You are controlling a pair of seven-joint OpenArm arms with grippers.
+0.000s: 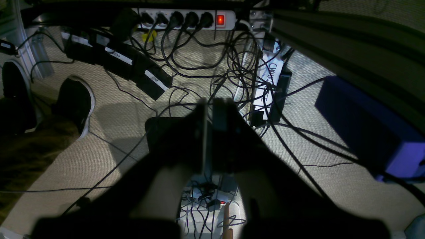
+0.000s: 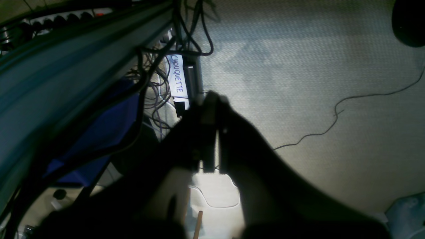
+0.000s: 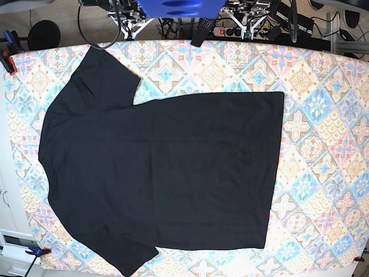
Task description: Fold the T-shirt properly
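Observation:
The black T-shirt point(image 3: 167, 173) lies spread flat on the patterned table point(image 3: 323, 115) in the base view. Its hem is to the right, its shoulders are to the left, and both short sleeves are spread out. No neck label shows. Neither wrist view shows the shirt. My left gripper point(image 1: 212, 105) is shut and empty, pointing down at the floor behind the table. My right gripper point(image 2: 211, 99) is also shut and empty, over the carpet beside the table frame. Both arms sit parked at the table's far edge.
Small clamps point(image 3: 7, 59) hold the cloth at the table's left edge. Behind the table are a power strip point(image 1: 186, 18), tangled cables point(image 1: 239, 73), a blue box point(image 1: 365, 126) and a shoe point(image 1: 74, 103) on the carpet.

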